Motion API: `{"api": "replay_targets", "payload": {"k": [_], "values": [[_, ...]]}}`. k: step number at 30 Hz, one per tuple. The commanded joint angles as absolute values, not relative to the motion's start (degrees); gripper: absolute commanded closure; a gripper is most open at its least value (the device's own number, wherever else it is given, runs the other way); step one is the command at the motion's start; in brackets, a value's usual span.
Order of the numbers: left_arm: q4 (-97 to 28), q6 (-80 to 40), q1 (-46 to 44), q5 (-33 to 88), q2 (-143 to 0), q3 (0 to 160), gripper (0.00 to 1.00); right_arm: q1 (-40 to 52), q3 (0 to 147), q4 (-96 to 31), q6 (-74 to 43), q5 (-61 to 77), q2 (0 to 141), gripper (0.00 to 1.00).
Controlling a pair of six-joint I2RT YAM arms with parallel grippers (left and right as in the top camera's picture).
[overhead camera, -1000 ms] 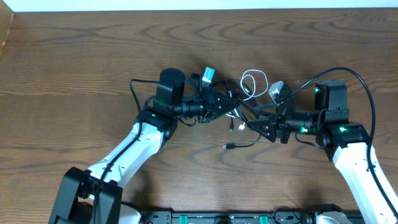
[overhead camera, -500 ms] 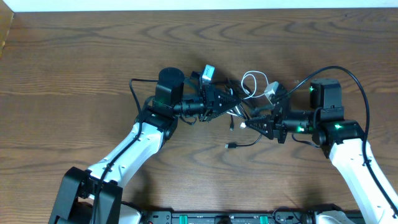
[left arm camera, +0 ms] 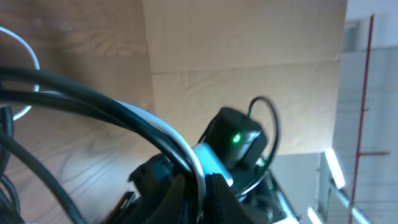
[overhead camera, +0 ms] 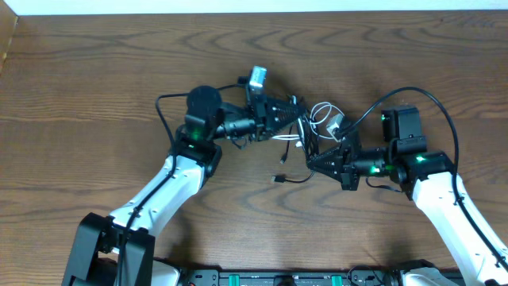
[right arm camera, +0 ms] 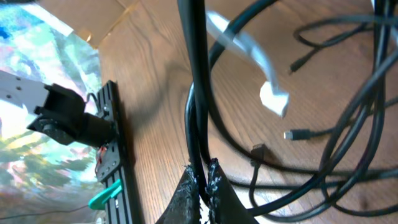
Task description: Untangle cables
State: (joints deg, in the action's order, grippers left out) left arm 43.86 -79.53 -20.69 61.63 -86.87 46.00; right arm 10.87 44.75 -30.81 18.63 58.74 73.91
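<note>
Pulling apart risks cinching the tangle: the left gripper [overhead camera: 295,125] is clamped on black and white cables [overhead camera: 304,141] at mid-table, the right gripper [overhead camera: 312,161] pinched on 1 black strand [right arm camera: 196,74] just beside. Loose plugs [right arm camera: 274,98] may snag; a strand may slip free.

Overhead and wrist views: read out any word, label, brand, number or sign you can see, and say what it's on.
No text can be read in any view.
The cables, the table, the left arm and the right arm show no lettering.
The pale block on the left arm is too small to show print.
The colourful patch in the right wrist view is blurred.
</note>
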Motion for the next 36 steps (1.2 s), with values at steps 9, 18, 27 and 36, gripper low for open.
{"api": "replay_targets", "payload": {"k": [9, 18, 27, 36], "values": [[48.8, -85.3, -15.6, 62.6, -86.3, 46.4, 0.92, 11.6, 42.4, -31.1, 12.6, 45.9, 74.9, 0.98], [46.3, -81.2, -15.6, 62.6, -86.3, 46.4, 0.92, 8.4, 43.4, -29.8, 12.7, 62.6, 71.5, 0.54], [30.3, -72.0, -15.6, 63.0, -86.4, 46.4, 0.92, 5.7, 43.4, -25.5, 12.5, 61.8, 64.8, 0.24], [29.4, -74.5, -19.3, 63.0, -86.4, 46.4, 0.92, 7.6, 43.4, -20.9, 12.2, 59.6, 64.8, 0.21]]}}
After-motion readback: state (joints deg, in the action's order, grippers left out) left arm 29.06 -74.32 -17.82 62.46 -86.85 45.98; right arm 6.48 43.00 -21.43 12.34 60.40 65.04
